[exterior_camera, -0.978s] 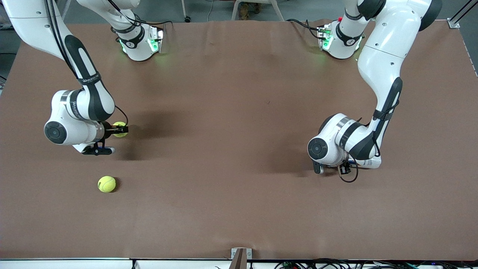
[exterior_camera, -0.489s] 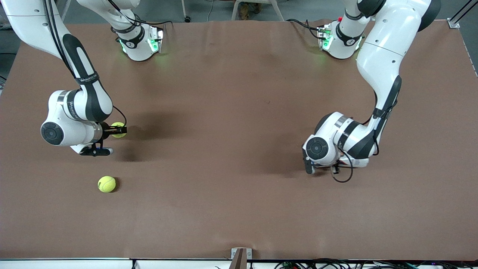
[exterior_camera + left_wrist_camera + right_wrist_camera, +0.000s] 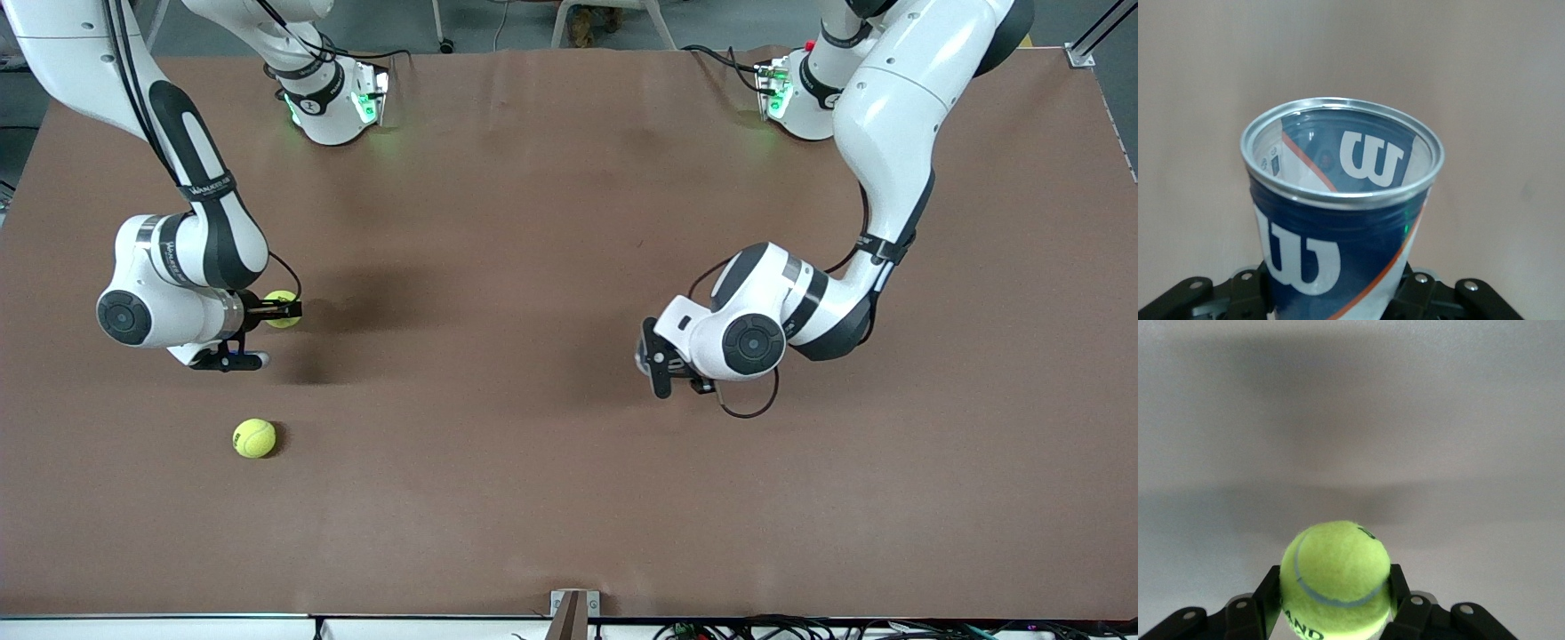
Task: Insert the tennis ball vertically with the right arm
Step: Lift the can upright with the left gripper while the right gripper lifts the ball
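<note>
My right gripper (image 3: pixel 286 309) hangs low over the table near the right arm's end, shut on a yellow-green tennis ball (image 3: pixel 281 304). In the right wrist view the ball (image 3: pixel 1335 577) sits between the black fingers (image 3: pixel 1399 587). My left gripper (image 3: pixel 655 360) is over the middle of the table, shut on a blue and white Wilson can (image 3: pixel 1338 213). The can's open mouth with its silver rim (image 3: pixel 1341 199) tilts toward the wrist camera, and the can looks empty. I cannot make out the can in the front view.
A second tennis ball (image 3: pixel 254 438) lies loose on the brown table (image 3: pixel 533 222), nearer to the front camera than my right gripper. A small metal bracket (image 3: pixel 573 609) sits at the table's front edge. Both arm bases stand at the table's edge farthest from the camera.
The left arm has swung toward the middle of the table and turned its wrist, carrying the can. The right arm shifted slightly with the ball, then held still.
</note>
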Available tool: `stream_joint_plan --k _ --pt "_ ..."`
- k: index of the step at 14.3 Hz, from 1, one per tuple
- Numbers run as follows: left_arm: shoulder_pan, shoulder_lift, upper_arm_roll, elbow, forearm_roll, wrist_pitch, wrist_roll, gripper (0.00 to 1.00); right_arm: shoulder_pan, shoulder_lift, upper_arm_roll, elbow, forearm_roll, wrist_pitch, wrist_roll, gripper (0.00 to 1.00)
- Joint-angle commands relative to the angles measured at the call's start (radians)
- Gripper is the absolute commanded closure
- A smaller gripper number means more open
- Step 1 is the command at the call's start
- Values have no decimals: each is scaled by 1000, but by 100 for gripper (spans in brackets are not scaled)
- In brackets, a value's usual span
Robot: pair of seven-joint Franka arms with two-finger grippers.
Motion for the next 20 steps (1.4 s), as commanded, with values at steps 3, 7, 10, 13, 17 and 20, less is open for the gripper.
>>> stream_joint_plan --k 3,7,10,13,17,20 --pt "3 1 -64 11 -272 242 204 37 -23 -72 4 38 7 -73 2 53" --pt "-3 8 -90 -30 -569 445 503 37 -29 -72 6 179 77 -194 -5 53" --pt "-17 10 -92 -78 -890 492 759 37 -24 -72 4 265 179 -249 -12 53" --pt "-44 45 -89 -87 -1191 520 1038 37 -14 -67 18 329 243 -248 -12 53" --pt "-46 99 -90 -89 -1407 514 1304 37 43 -66 18 375 402 -237 -14 54" --pt "-37 111 -90 -92 -1426 508 1328 37 126 -65 15 441 458 -237 3 56"
